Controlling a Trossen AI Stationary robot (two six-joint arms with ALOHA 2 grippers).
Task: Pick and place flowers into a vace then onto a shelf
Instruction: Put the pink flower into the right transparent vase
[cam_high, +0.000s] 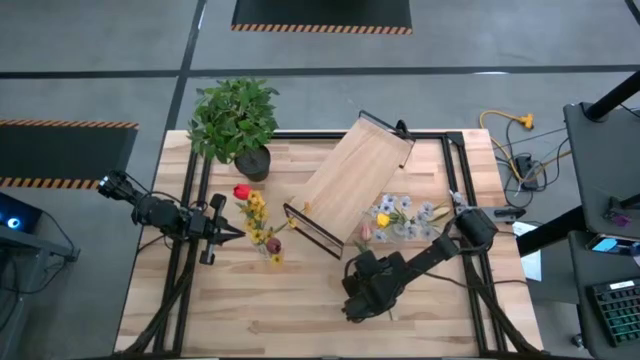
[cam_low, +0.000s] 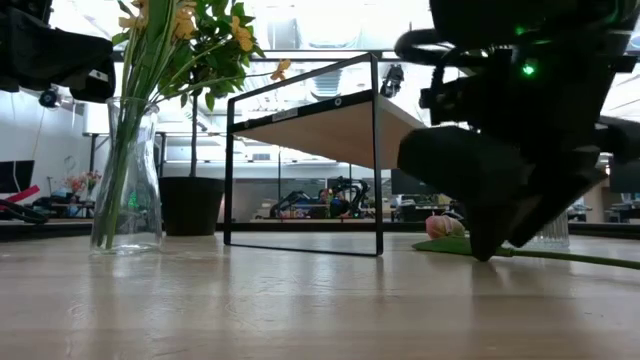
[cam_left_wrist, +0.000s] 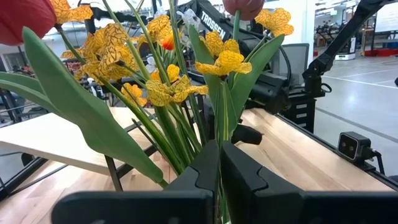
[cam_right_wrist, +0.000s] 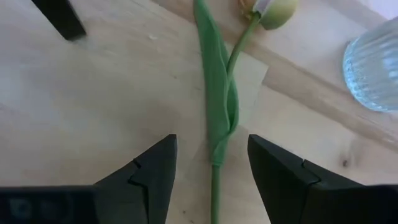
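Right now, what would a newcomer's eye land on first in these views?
Probably the clear glass vase of yellow and red flowers left of centre, with the shut left gripper beside it. Next, the pale wood shelf angled mid-table, and the right gripper open astride a green-stemmed tulip lying flat.

Tulip stem (cam_right_wrist: 215, 186): cut off at frame edge, wrist view.
Vase (cam_low: 126, 175): neck in plain sight, low view.
Shelf (cam_low: 330, 125): right end behind arm.

Low view was backlit, windows blown out at top; right gripper (cam_low: 500, 215) showed dark, blurred; overhead evenly lit, soft shadows.
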